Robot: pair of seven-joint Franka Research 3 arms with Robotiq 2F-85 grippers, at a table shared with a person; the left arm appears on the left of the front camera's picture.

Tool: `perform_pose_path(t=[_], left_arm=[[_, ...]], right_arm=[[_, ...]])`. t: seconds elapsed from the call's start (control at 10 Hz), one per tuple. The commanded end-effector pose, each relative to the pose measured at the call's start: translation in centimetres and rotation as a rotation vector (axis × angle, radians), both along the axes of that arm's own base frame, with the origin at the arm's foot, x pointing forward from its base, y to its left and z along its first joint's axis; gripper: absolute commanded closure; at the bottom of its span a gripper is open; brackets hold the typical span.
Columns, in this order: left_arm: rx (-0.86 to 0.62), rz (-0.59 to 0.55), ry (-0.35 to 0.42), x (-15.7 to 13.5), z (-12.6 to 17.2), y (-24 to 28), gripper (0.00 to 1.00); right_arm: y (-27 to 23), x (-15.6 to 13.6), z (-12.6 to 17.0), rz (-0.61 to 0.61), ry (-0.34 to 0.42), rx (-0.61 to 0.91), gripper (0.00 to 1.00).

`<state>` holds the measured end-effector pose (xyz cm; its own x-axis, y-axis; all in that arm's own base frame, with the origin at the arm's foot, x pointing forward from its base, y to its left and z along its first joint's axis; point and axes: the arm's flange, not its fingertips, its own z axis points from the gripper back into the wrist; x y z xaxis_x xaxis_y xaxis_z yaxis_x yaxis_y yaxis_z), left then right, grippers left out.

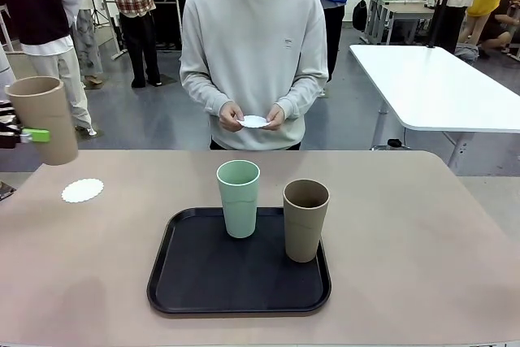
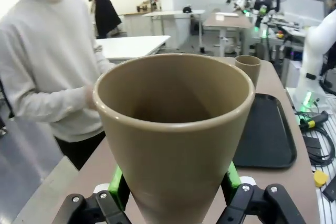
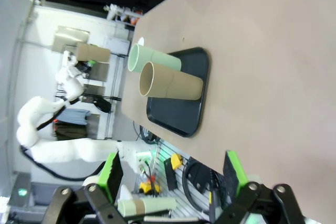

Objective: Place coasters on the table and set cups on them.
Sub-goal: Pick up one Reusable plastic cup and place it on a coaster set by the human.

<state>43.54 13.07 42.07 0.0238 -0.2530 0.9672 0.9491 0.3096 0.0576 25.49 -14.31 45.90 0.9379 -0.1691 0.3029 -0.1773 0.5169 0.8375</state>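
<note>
**Cup aloft at the table's left end**

Table (image 1: pixel 406 225) carries a black tray (image 1: pixel 203 282); mint cup (image 1: pixel 238 198) and tan cup (image 1: pixel 305 219) stand on it. Left gripper (image 2: pixel 173 182), mostly cut off in the front view, is clamped on the raised cup (image 1: pixel 45 119), which hangs near the flat coaster (image 1: pixel 83 190) on the table. Right gripper (image 3: pixel 173 169) gapes, holding nothing. Person's hands (image 1: pixel 231 116) half-hide another coaster (image 1: pixel 254 121).

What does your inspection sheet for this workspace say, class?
Surface: beige table, holding a black tray.
Job's things: first coaster on the table; second coaster in the person's hands; mint cup and tan cup upright on the tray; raised tan cup off the table.
Clutter: nothing seen.
End effectors: left end effector shut on the raised tan cup; right end effector open, empty.
Cables: tangle of cables beside the table's edge.
Surroundings: white table, people standing behind.
</note>
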Motion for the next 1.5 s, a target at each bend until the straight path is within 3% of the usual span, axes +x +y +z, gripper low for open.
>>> perform_pose_path(t=[0.0,0.3,0.4,0.9,1.1,1.4], left_arm=[[-0.067,0.048,-0.052,0.2,-0.4,2.6,0.15],[-0.055,0.152,-0.039,0.1,-0.4,1.7,0.15],[-0.058,0.101,-0.017,-0.1,-0.8,3.9,0.15],[-0.057,0.116,-0.014,0.1,-1.0,3.6,0.15],[-0.115,0.143,-0.019,4.7,-3.1,4.6,0.15],[-0.075,0.135,0.021,6.8,-7.0,4.0,0.15]], right_arm=[[0.1,0.1,0.0,0.008,-0.008,0.015,0.00],[0.1,0.1,0.0,0.008,-0.008,0.015,0.00],[0.1,0.1,0.0,0.008,-0.008,0.015,0.00],[0.1,0.1,0.0,0.008,-0.008,0.015,0.00],[0.1,0.1,0.0,0.008,-0.008,0.015,0.00],[0.1,0.1,0.0,0.008,-0.008,0.015,0.00]])
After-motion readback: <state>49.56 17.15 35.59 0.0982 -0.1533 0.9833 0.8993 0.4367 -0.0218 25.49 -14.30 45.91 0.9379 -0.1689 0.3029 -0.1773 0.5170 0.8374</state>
